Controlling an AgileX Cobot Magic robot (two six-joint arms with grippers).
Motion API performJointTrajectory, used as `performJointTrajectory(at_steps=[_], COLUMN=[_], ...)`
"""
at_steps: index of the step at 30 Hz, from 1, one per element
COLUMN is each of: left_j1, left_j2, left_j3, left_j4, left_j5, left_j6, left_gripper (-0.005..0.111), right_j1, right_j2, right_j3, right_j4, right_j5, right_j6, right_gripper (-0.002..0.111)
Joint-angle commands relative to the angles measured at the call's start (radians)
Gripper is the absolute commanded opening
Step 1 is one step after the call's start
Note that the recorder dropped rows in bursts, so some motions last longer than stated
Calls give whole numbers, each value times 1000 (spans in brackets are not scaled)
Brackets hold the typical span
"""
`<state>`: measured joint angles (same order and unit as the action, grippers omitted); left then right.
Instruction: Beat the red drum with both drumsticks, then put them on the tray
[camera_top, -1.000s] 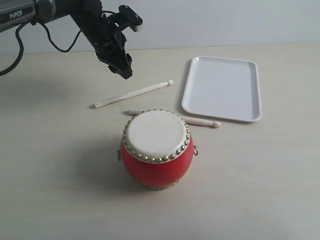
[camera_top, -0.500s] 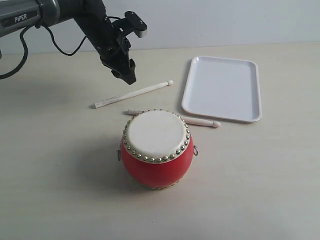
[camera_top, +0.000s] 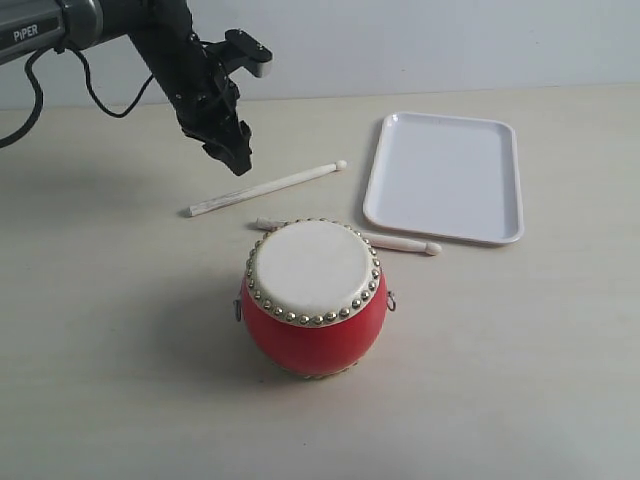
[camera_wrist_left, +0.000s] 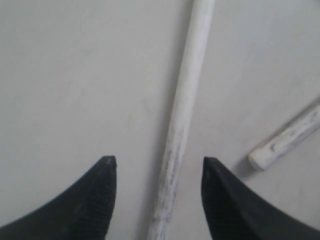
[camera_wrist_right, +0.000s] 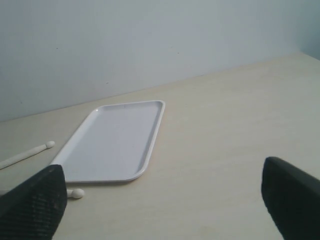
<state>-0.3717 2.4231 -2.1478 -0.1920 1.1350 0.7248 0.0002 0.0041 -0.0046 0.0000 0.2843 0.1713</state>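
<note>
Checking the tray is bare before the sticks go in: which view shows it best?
The exterior view: the whole tray, seen from above, nothing in it. The right wrist view shows it at a low slant. The left wrist view misses it.

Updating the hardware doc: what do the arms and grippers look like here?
Left arm: grey link lettered PiPER in white, black wrist, loose black cables, white-capped black bracket. Left gripper: black tapered fingers, finely ribbed. Right gripper: black fingers with woven carbon-like texture. Right arm itself unseen.
</note>
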Motion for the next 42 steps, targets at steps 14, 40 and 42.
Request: performJointTrajectory(at_steps=[14,40,42], left_j1=[3,3,3], left_j2=[16,80,86], left_j3=[-6,-6,-6], left_j4=[8,50,50], left_j5=[-8,29,29], left_j6=[43,53,56], left_gripper=[51,51,51], right_j1=[-5,-5,-5], right_j2=[-4,-4,-4], right_j3=[5,5,5], right_j4=[0,0,0], right_j5=[-2,-2,-2], right_j6=[-1,-1,-1], right_gripper=[105,105,105])
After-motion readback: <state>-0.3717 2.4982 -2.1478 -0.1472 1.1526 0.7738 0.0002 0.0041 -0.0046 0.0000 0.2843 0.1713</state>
